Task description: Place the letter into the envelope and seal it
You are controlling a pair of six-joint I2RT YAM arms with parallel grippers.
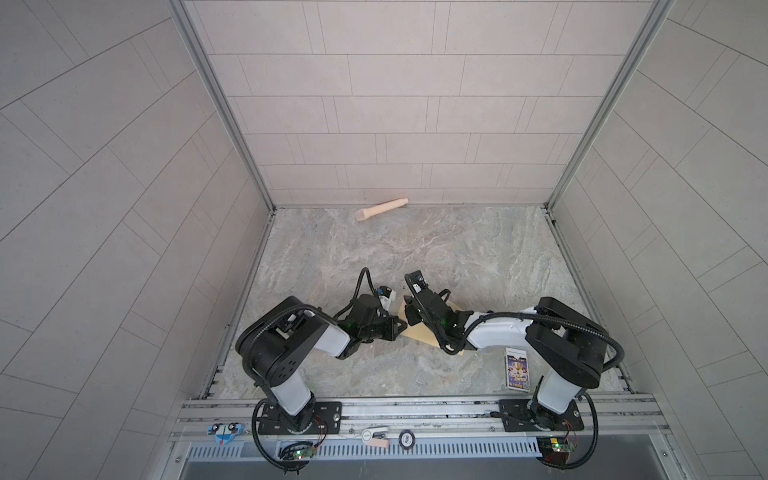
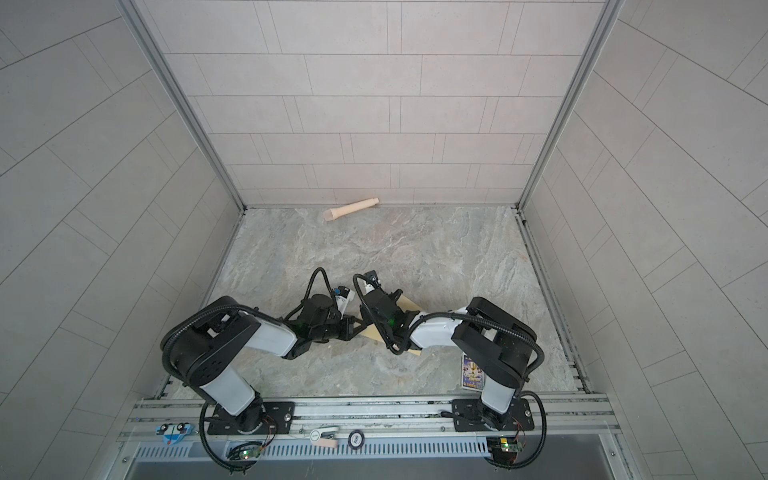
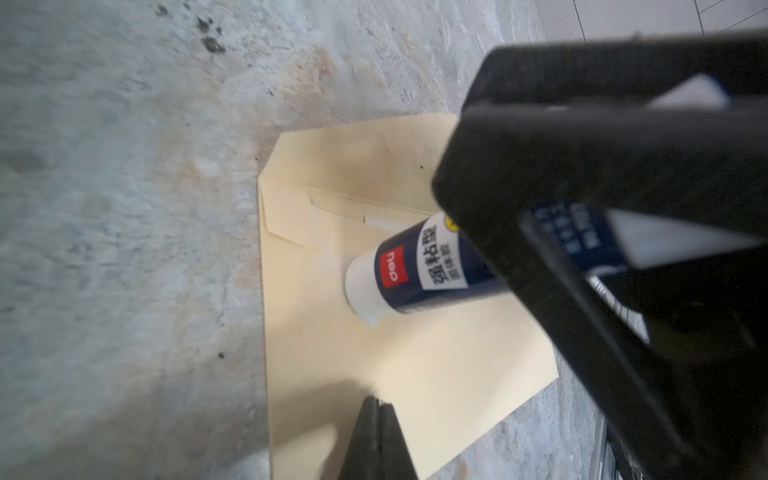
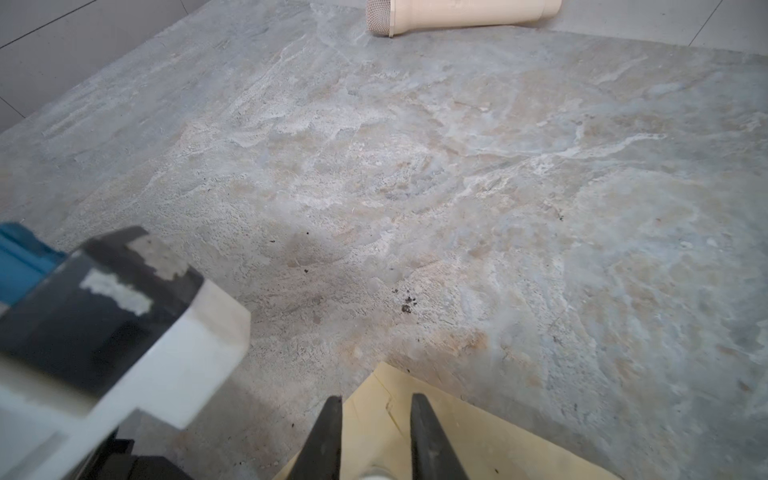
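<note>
The yellow-tan envelope (image 3: pixel 415 374) lies flat on the stone table, with its flap (image 3: pixel 357 158) open. In both top views only parts of the envelope (image 1: pixel 419 334) (image 2: pixel 371 333) show under the arms. A thin paler strip (image 3: pixel 386 222) at the pocket mouth may be the letter; I cannot tell. My right gripper (image 4: pixel 376 399) is shut on a blue and white glue stick (image 3: pixel 415 270), whose white end rests on the envelope below the pocket mouth. My left gripper (image 3: pixel 379 405) is shut, with nothing in it, tips low over the envelope's near part.
A beige mesh-ended cylinder (image 1: pixel 381 208) (image 4: pixel 461 16) lies by the back wall. A printed card box (image 1: pixel 517 370) sits beside the right arm's base. The left wrist's white and black housing (image 4: pixel 124 332) stands close to my right gripper. Small items lie on the front rail (image 1: pixel 224 432).
</note>
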